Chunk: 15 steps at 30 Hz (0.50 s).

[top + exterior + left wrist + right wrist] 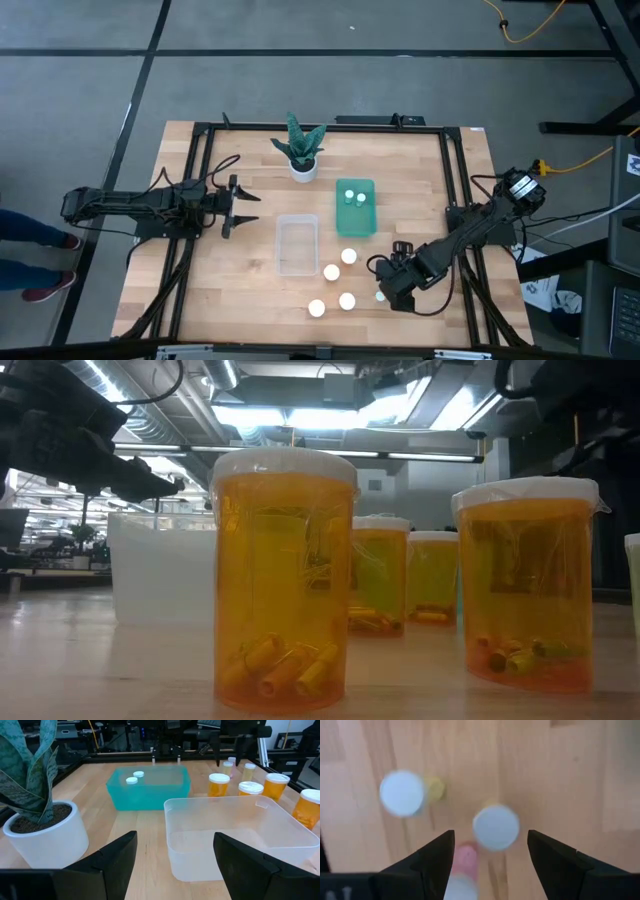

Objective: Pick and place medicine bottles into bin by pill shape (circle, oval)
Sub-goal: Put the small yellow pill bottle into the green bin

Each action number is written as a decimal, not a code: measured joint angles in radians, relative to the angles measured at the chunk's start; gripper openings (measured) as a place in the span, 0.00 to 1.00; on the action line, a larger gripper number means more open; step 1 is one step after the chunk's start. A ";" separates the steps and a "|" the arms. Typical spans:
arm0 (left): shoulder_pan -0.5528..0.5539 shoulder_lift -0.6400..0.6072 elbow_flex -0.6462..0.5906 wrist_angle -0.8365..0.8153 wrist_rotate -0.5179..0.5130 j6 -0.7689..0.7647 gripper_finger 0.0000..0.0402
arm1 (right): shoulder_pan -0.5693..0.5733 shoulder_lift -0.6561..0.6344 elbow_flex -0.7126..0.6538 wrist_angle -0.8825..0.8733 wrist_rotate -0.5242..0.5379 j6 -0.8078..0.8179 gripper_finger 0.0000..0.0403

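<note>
On the wooden table [230, 280], the right gripper [490, 857] hangs with fingers spread above a small bottle [495, 827], apparently lining up a grasp, while the left gripper [243, 207], fingers also spread, waits beside the clear bin [298, 245].

No writing, brand, number or sign can be read anywhere in these views. The amber medicine bottles [285, 575] in the low view carry no readable label: only pills show through their walls, and their white caps are plain. The caps seen from above are blank as well. The teal bin [148, 787], the clear bin [240, 837] and the white plant pot [47, 837] bear no markings. Sheets of paper lie on the floor by the table's right edge in the high view, but any print on them is too small to make out.
</note>
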 joint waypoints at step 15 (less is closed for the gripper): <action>0.000 0.000 0.000 -0.001 0.000 0.000 0.63 | -0.025 0.039 0.000 0.015 0.016 -0.021 0.63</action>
